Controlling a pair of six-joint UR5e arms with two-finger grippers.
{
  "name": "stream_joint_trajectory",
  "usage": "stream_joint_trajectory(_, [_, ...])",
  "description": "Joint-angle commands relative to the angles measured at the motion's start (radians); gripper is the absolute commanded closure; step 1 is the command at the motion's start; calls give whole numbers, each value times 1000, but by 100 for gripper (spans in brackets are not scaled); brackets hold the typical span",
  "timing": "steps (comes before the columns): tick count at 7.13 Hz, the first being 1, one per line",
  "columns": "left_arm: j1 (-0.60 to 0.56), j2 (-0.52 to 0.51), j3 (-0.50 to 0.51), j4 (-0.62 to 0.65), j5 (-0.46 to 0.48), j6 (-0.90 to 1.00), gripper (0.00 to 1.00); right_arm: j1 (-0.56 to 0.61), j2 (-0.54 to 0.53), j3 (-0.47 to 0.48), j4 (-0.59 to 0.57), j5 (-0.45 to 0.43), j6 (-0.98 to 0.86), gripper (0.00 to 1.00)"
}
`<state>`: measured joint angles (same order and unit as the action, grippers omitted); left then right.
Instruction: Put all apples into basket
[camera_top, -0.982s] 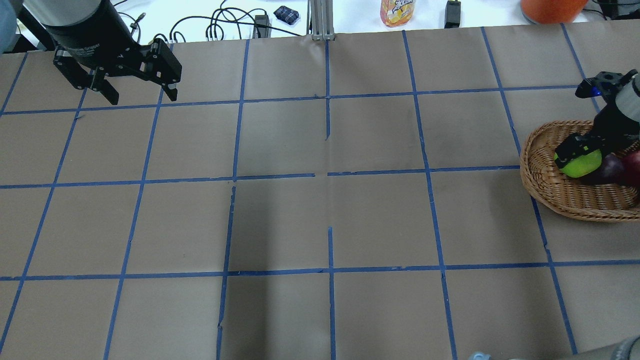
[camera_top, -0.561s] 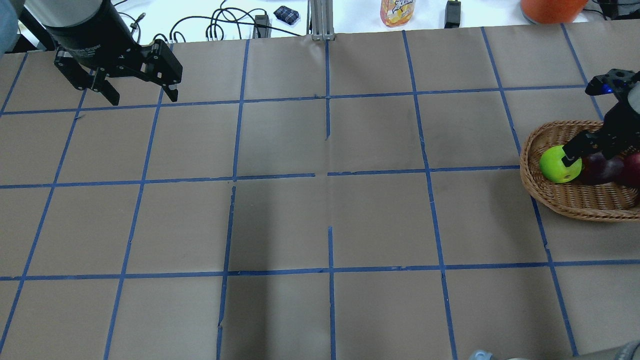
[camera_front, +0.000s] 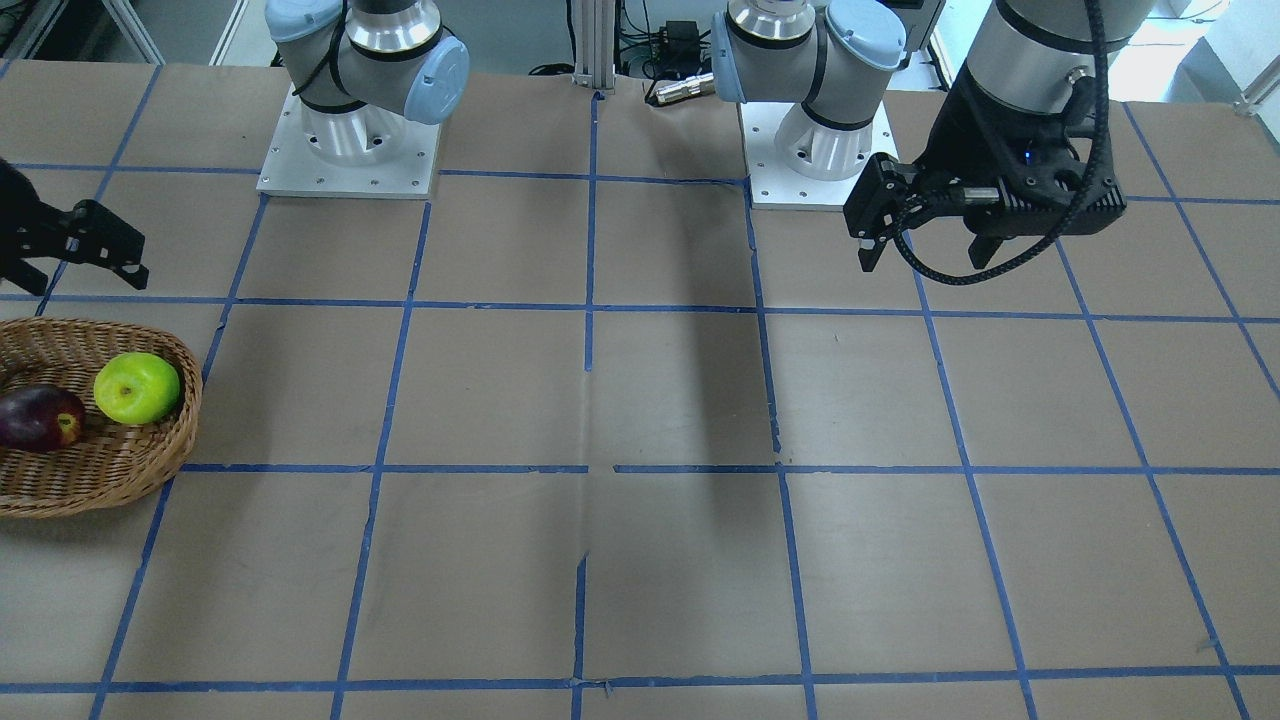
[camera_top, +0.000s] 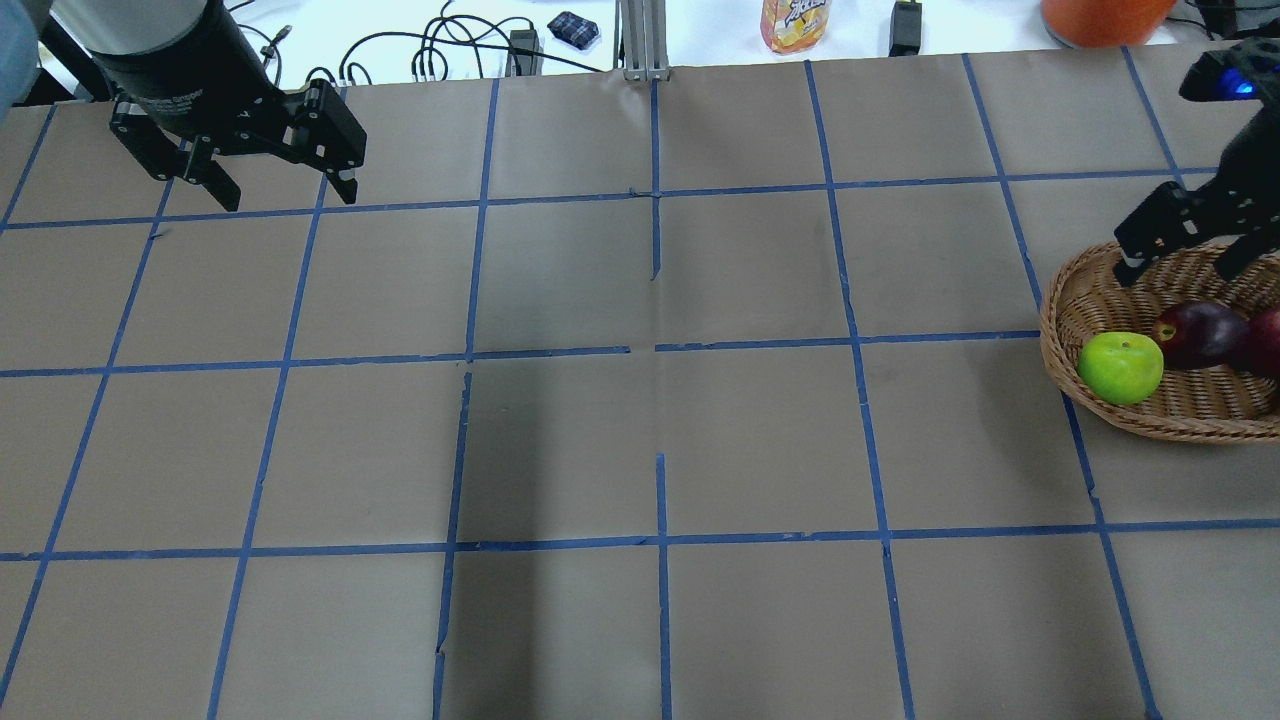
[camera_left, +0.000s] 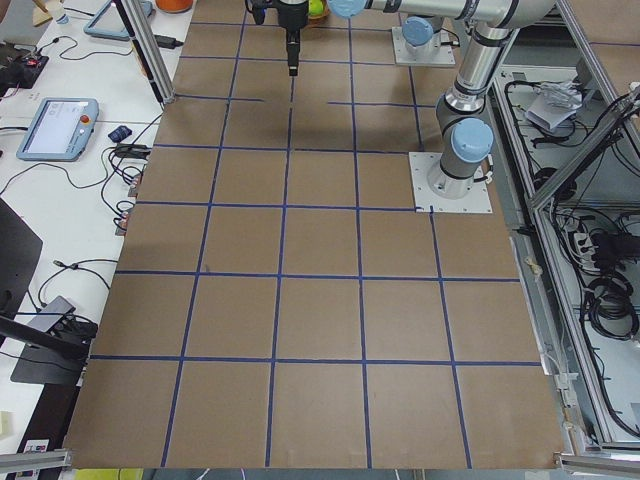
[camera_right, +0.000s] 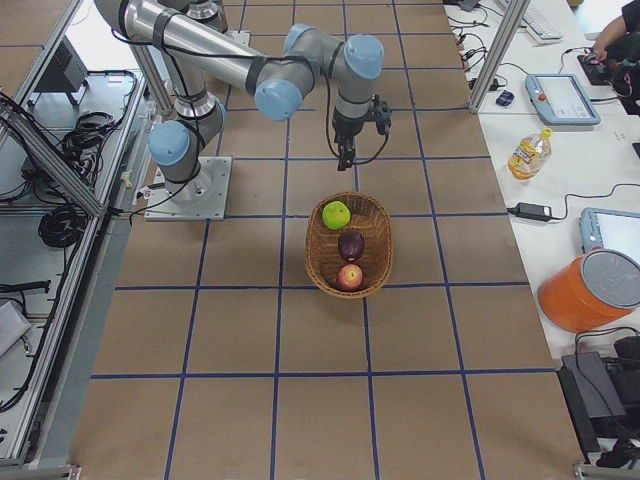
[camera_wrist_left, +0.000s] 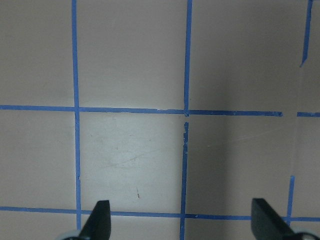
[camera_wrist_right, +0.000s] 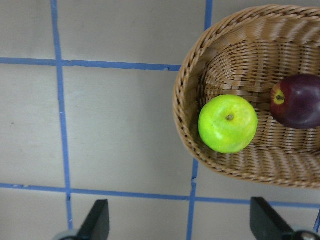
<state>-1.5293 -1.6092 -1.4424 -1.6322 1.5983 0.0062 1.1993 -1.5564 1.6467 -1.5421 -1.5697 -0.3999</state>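
The wicker basket (camera_top: 1062, 300) sits at the table's right edge. In it lie the green apple (camera_top: 1120, 368), the maroon apple (camera_top: 1195, 333) and the red apple (camera_top: 1265, 340), partly cut off by the view's edge. My right gripper (camera_top: 1178, 255) is open and empty, raised above the basket's far rim. Its wrist view shows the green apple (camera_wrist_right: 228, 123) and the maroon apple (camera_wrist_right: 297, 101) in the basket (camera_wrist_right: 182, 100). My left gripper (camera_top: 285, 195) is open and empty above the far left of the table, over bare paper (camera_wrist_left: 130, 155).
Brown paper with a blue tape grid (camera_top: 655, 350) covers the table. Beyond the far edge are cables (camera_top: 440, 50), a metal post (camera_top: 640, 40), a bottle (camera_top: 795, 25) and an orange bucket (camera_top: 1100, 20). The arm bases (camera_front: 350, 150) stand on the robot's side.
My right gripper let go of the green apple, opened and rose away toward the basket's far rim. The apple settled at the basket's left end. The left arm stayed put.
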Motion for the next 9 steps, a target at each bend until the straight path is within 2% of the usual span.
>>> stream_joint_trajectory(1, [0,0,-3,0,0,0,0,222,-4,-111,82,-1,269,0])
stream_joint_trajectory(6, [-5,0,-7,-2,5,-2,0,255,-10,-105,76,5,259,0])
stream_joint_trajectory(8, [-5,0,-7,-3,3,-3,0,321,-2,-139,36,-16,295,0])
stream_joint_trajectory(9, [-5,0,-7,-3,3,-3,0,327,8,-146,39,8,361,0])
